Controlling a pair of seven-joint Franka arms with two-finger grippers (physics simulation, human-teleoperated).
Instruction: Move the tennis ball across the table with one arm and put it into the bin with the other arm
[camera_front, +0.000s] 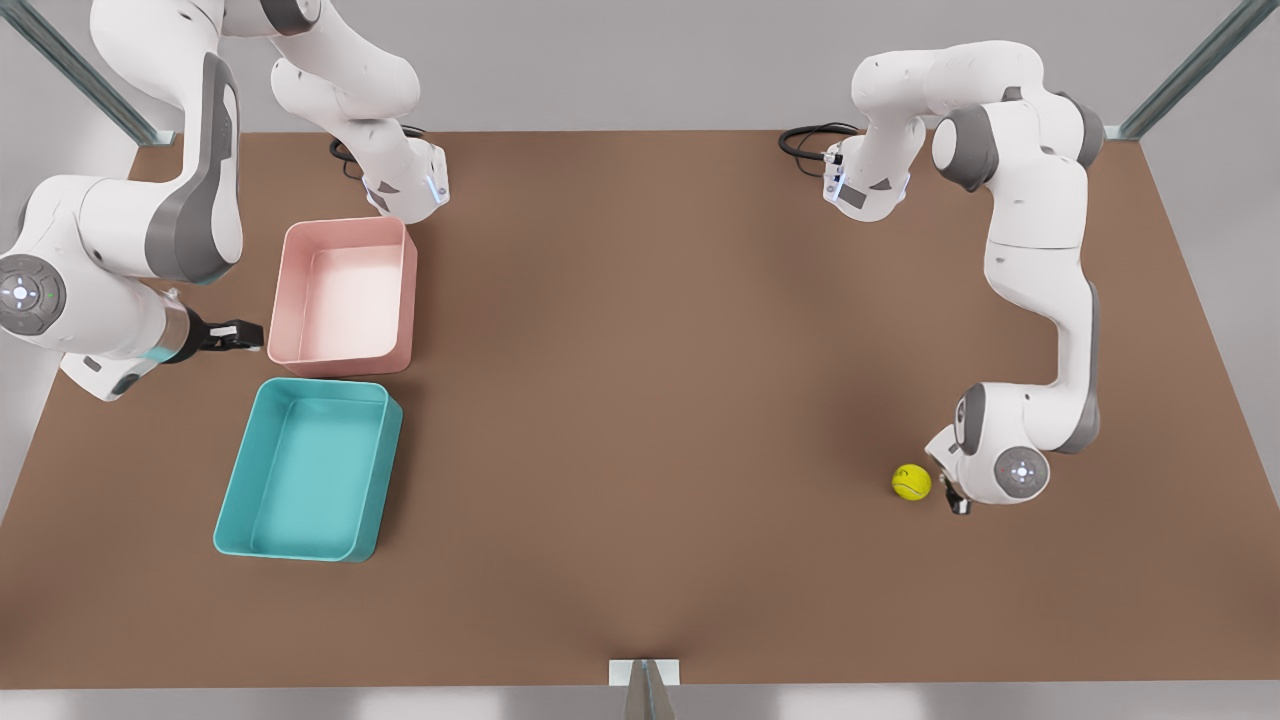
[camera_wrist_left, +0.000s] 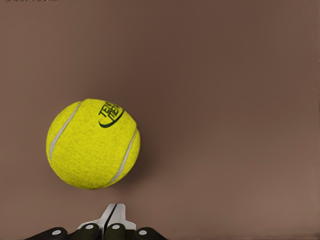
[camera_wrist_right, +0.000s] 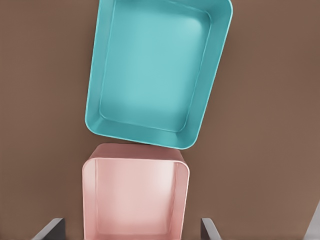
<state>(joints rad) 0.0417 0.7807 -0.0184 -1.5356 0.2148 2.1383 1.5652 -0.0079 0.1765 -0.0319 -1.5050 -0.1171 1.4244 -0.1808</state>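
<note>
Brown table (camera_front: 640, 400), tennis ball (camera_front: 911, 482) beside (untouching) left claw (camera_front: 957, 503)

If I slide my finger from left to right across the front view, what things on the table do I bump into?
Right gripper → teal bin, with the pink bin just behind it → long bare stretch of brown table → tennis ball → left gripper.

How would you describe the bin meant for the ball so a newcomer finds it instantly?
Start at the brown table and look toward the front view's left, where two trays lie end to end. The bin is the teal one nearer the camera; its neighbour is pale pink.
</note>
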